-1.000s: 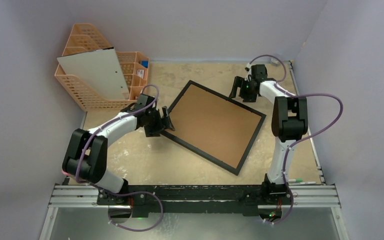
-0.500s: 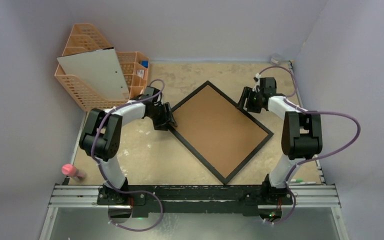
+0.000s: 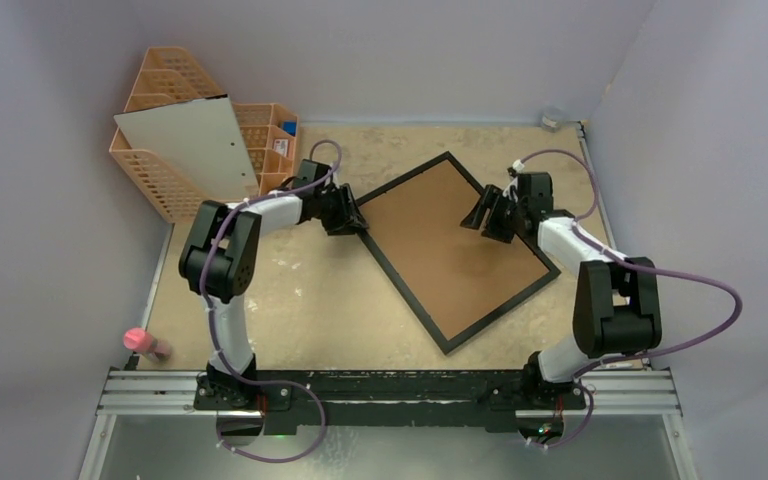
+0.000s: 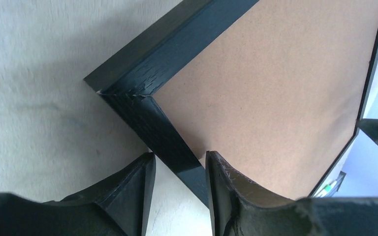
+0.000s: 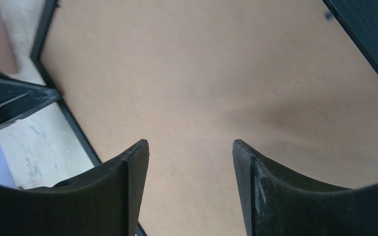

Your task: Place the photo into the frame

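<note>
As the top view shows, the frame [image 3: 440, 255] lies flat on the table [image 3: 290, 310] with its brown back upward. It is turned so that its four corners point roughly to 12, 3, 6 and 9 o'clock. We mark it near the table's middle, slightly toward 2 o'clock.

The left gripper [image 3: 355, 222] sits at the frame's 9 o'clock corner. In the left wrist view, the black rail runs from that corner toward 5 o'clock and passes between the two fingers of the left gripper [image 4: 177, 162]. Each fingertip [image 4: 145, 164] is close to one edge of the rail, but the fingers are not yet closed across the frame's border just beside the corner.

The right gripper [image 3: 478, 215] stands over the brown back, toward 1 o'clock from the frame's centre and just inside the upper right rail. In the right wrist view, the fingers of the right gripper [image 5: 191, 147] are spread wide with only bare board between them, and they hold nothing. The tips do not touch the board.

An orange organiser [image 3: 160, 170] stands at the table's 10 o'clock corner, with a white board [image 3: 190, 145] leaning in it. A small pink object [image 3: 140, 342] lies at 8 o'clock, near the table's edge.
</note>
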Action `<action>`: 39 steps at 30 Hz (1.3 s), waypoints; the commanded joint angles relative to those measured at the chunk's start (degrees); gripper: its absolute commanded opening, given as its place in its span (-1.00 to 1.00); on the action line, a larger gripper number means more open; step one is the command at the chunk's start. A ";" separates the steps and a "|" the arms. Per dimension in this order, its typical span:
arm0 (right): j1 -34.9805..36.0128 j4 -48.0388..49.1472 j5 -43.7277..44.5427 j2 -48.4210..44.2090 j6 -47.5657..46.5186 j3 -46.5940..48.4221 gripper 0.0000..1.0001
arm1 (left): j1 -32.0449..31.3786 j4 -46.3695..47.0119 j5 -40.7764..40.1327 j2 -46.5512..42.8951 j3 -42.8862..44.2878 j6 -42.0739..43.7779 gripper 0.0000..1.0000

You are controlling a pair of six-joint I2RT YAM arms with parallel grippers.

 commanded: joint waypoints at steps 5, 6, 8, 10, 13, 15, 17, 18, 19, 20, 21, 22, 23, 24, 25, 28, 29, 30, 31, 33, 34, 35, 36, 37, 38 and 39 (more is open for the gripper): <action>11.66 2.12 -7.51 3.33 -0.23 11.96 0.35 | -0.18 1.42 -7.26 -1.79 3.45 1.62 0.06; 13.70 3.17 -8.25 4.93 0.64 13.01 0.34 | -0.05 1.54 -7.42 -2.61 2.50 1.47 0.07; 16.88 6.60 -10.40 7.86 2.61 14.66 0.29 | 0.08 2.29 -7.13 -3.97 0.52 1.34 0.03; 19.69 11.23 -13.13 10.69 4.72 16.00 0.08 | 0.17 2.94 -6.61 -4.65 -1.00 1.53 -0.07; 23.21 13.65 -16.22 16.30 5.83 20.75 -0.20 | 0.25 2.83 -5.79 -3.93 -1.77 2.24 -0.22; 24.94 12.77 -16.69 20.34 5.81 24.18 -0.29 | 0.26 2.54 -5.66 -3.17 -1.82 2.37 -0.27; 26.01 11.88 -17.14 24.45 5.87 26.68 -0.33 | 0.26 2.34 -6.28 -2.84 -1.95 2.46 -0.30; 26.37 11.78 -17.09 25.58 5.90 27.51 -0.33 | 0.26 2.19 -6.44 -2.66 -1.93 2.58 -0.30; 26.70 11.69 -16.99 26.53 5.92 28.12 -0.34 | 0.26 1.99 -6.50 -2.49 -1.88 2.69 -0.31; 26.90 11.67 -16.76 27.31 5.92 28.60 -0.34 | 0.33 1.81 -6.48 -2.35 -1.87 2.72 -0.31; 26.90 11.61 -16.46 27.89 6.02 28.87 -0.35 | 0.35 1.71 -6.48 -2.21 -1.91 2.72 -0.31; 26.91 11.33 -16.13 28.46 6.08 29.11 -0.36 | 0.35 1.60 -6.50 -2.06 -1.92 2.66 -0.31; 26.91 10.95 -15.81 28.98 5.90 29.43 -0.38 | 0.35 1.28 -6.66 -1.93 -1.95 2.56 -0.32; 26.91 10.48 -15.53 29.52 5.83 29.84 -0.38 | 0.35 0.81 -6.96 -1.76 -1.95 2.50 -0.32; 26.97 10.00 -15.39 30.08 5.65 30.07 -0.39 | 0.35 0.45 -7.33 -1.61 -2.04 2.47 -0.32; 26.91 7.82 -14.49 31.59 4.88 30.75 -0.43 | 0.35 -0.51 -8.01 -1.17 -2.28 2.46 -0.34; 26.92 6.94 -14.08 32.04 4.67 31.09 -0.45 | 0.35 -0.60 -8.12 -1.07 -2.42 2.46 -0.34; 26.91 5.97 -14.09 32.41 4.42 31.14 -0.46 | 0.35 -0.67 -8.15 -1.03 -2.51 2.46 -0.34; 26.91 5.09 -14.27 32.84 4.26 31.20 -0.47 | 0.35 -0.68 -8.13 -0.95 -2.56 2.46 -0.34; 26.84 3.24 -13.95 33.50 3.62 31.38 -0.54 | 0.35 -0.73 -8.21 -0.84 -2.44 2.53 -0.35; 26.68 2.29 -13.49 33.81 3.17 31.43 -0.56 | 0.36 -0.82 -8.23 -0.77 -2.48 2.59 -0.35; 26.60 1.55 -13.42 34.19 2.81 31.50 -0.59 | 0.35 -0.85 -8.28 -0.76 -2.47 2.67 -0.35; 26.48 0.84 -13.46 34.57 2.29 31.58 -0.61 | 0.35 -0.85 -8.32 -0.70 -2.46 2.71 -0.35; 26.40 0.17 -13.34 34.94 1.97 31.65 -0.63 | 0.35 -0.87 -8.39 -0.63 -2.47 2.68 -0.35; 26.33 -0.55 -12.88 35.22 1.56 31.71 -0.65 | 0.35 -0.92 -8.41 -0.62 -2.48 2.67 -0.35; 26.12 -1.22 -12.22 35.36 1.50 31.72 -0.66 | 0.35 -0.94 -8.41 -0.58 -2.55 2.71 -0.35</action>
